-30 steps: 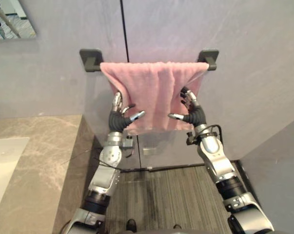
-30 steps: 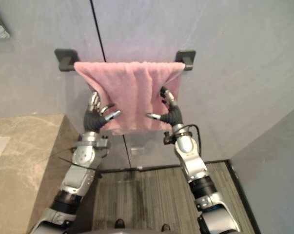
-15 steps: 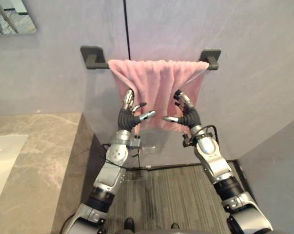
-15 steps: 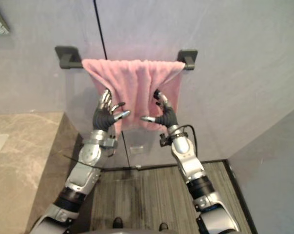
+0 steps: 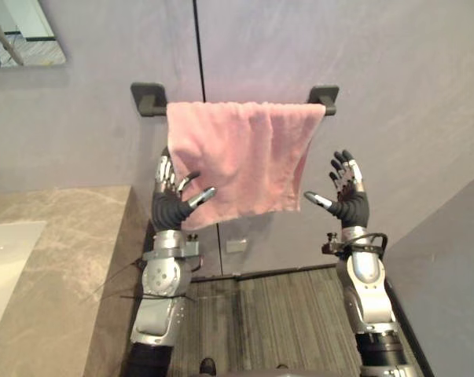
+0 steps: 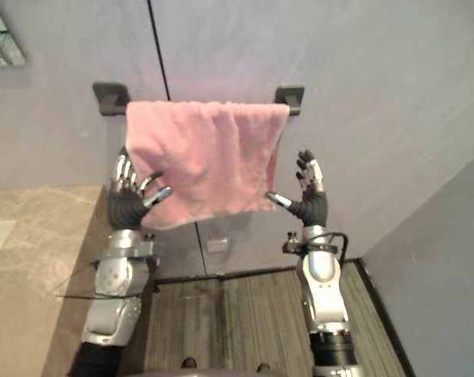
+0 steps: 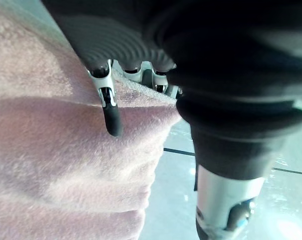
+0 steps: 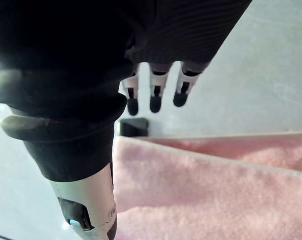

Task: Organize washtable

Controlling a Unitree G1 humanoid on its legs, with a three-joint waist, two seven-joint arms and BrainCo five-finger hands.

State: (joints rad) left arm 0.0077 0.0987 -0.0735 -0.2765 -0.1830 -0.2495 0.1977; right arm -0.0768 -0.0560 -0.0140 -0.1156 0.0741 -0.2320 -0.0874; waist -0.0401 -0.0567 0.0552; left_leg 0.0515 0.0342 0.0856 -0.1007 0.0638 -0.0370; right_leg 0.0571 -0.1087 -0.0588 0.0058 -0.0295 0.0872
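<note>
A pink towel (image 5: 240, 161) hangs spread wide over a black wall bar (image 5: 148, 98) on the grey wall. My left hand (image 5: 171, 206) is at the towel's lower left corner, open. Its thumb lies across the front of the cloth and its straight fingers (image 7: 112, 120) rest at the left edge, some hidden behind a fold of the towel (image 7: 65, 165). My right hand (image 5: 348, 200) is raised to the right of the towel, apart from it, open with fingers (image 8: 155, 102) straight. The towel (image 8: 206, 195) and a bar bracket (image 8: 133, 126) show past them.
A brown marble counter (image 5: 56, 259) with a white sink (image 5: 1, 259) runs along the left. A mirror (image 5: 24, 35) hangs at the upper left. Striped flooring (image 5: 260, 322) lies below the towel, and a grey side wall (image 5: 457, 290) closes the right.
The bunched towel is now spread flat along the bar. Both hands moved outward; my right hand has come off the cloth, and my left stays at the lower left corner.
</note>
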